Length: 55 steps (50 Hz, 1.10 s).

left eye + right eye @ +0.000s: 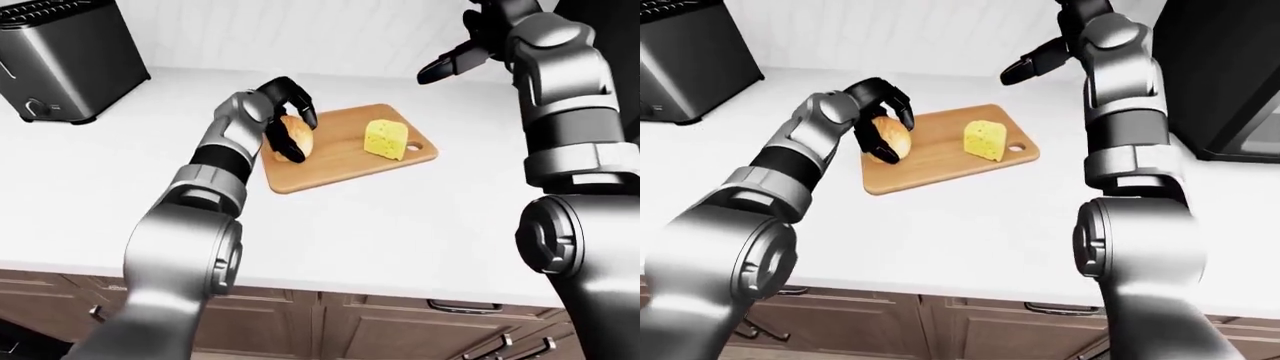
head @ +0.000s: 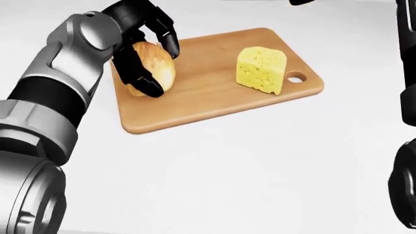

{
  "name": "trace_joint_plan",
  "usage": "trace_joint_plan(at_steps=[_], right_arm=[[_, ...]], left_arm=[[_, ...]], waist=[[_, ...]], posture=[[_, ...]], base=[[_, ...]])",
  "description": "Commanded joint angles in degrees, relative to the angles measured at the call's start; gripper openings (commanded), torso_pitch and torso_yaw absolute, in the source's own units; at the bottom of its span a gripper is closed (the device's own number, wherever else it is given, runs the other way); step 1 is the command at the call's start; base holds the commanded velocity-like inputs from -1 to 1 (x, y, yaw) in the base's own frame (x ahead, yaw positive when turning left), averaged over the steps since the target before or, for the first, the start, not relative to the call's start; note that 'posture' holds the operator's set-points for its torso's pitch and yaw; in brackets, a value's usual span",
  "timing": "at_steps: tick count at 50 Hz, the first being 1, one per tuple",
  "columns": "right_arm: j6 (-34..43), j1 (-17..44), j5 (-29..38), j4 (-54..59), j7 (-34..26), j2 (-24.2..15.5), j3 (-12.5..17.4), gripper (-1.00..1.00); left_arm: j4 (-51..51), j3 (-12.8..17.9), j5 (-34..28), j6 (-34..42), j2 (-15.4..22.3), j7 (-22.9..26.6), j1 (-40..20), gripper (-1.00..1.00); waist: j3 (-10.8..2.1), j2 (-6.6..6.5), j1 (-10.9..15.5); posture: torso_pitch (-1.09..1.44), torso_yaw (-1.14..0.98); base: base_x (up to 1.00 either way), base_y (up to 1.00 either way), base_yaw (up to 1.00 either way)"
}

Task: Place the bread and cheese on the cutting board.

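Bread (image 2: 156,66), gripped in my left hand (image 2: 144,46), meets the cutting board (image 2: 208,97) upper left; a careless release could roll it off.

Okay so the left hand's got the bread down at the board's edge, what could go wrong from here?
The bread sits at the left end of the cutting board, so when the left hand lets go, its dark fingers, wrapped round the roll, may drag it onto the counter. A sideways pull could also shift the board. The cheese stands well apart, so it seems safe.
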<state>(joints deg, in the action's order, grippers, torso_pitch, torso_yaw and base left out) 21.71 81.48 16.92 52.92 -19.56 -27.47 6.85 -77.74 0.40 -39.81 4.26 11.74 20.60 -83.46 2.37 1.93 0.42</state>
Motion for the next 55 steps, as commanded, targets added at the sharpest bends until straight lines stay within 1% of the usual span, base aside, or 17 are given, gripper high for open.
trace_joint_plan(at_steps=[1,15,23,30,31,32,36,48,51,52,53,55], right_arm=[[-1.3,2.3,-0.3,-1.9,0.3,-0.9,0.5,1.00],[-2.8,2.6,-0.9,-0.2,0.4,-1.8,0.6,1.00],[-2.7,1.9,-1.3,-0.8,0.1,-2.3,0.8,1.00],[-2.6,1.0,-1.5,-1.5,0.3,-2.0,0.7,1.00],[-2.5,0.8,-1.4,-1.9,0.3,-2.0,0.7,1.00],[-2.6,0.8,-1.4,-1.7,0.3,-2.0,0.7,1.00],[-2.8,1.1,-1.3,-1.2,0.4,-2.2,0.7,1.00],[-2.8,2.3,-1.3,0.0,0.4,-2.7,0.9,1.00],[-2.4,3.1,-2.0,0.1,0.9,-3.0,1.5,1.00],[-3.2,2.7,-2.1,0.5,1.3,-3.1,1.5,1.00],[-3.5,2.6,-2.4,0.8,1.8,-3.1,1.8,1.00],[-4.5,1.9,-3.0,0.8,2.5,-3.1,2.1,1.00]], left_arm=[[2.4,0.3,-0.4,-0.6,0.4,-1.3,-2.5,-0.97],[1.5,0.1,-4.2,1.5,-0.6,-2.3,-2.6,-0.97],[1.5,0.3,-5.4,1.6,-1.4,-2.2,-2.5,-0.98],[1.4,0.6,-5.7,1.5,-1.7,-3.1,-2.3,-0.95],[1.4,0.6,-5.8,1.6,-1.6,-3.5,-2.5,-0.69],[1.5,1.1,-5.4,1.8,-1.6,-3.4,-2.7,1.00],[1.6,1.1,-5.5,2.0,-0.8,-3.7,-4.1,1.00],[1.9,1.6,-5.1,2.0,0.7,-2.3,-6.6,1.00],[2.3,2.8,-3.5,2.1,1.7,-2.6,-7.9,1.00],[2.7,3.9,-2.2,2.3,2.0,-3.2,-8.6,1.00],[3.1,5.6,0.1,2.5,2.0,-4.4,-9.2,1.00],[3.9,6.9,3.0,1.6,2.3,-6.4,-9.7,1.00]], waist=[[-2.04,0.12,0.0],[-2.04,0.34,0.0],[-2.09,0.48,0.0],[-2.11,0.53,0.0],[-2.10,0.53,0.1],[-2.09,0.54,0.0],[-2.12,0.50,0.1],[-2.01,0.40,0.1],[-1.96,0.36,0.0],[-1.90,0.33,0.1],[-1.84,0.30,0.0],[-1.77,0.29,0.0]], posture=[[0.00,0.00],[0.00,0.00],[0.00,0.00],[0.00,0.00],[0.00,0.00],[0.00,0.00],[0.00,0.00],[0.00,0.00],[0.00,0.00],[0.00,0.00],[0.00,0.00],[0.00,0.00]], base=[[0.00,0.00,0.00],[0.00,0.00,0.00],[0.00,0.00,0.00],[0.00,0.00,0.00],[0.00,0.00,0.00],[0.00,0.00,0.00],[0.00,0.00,0.00],[0.00,0.00,0.00],[0.00,0.00,0.00],[0.00,0.00,0.00],[0.00,0.00,0.00],[0.00,0.00,0.00]])
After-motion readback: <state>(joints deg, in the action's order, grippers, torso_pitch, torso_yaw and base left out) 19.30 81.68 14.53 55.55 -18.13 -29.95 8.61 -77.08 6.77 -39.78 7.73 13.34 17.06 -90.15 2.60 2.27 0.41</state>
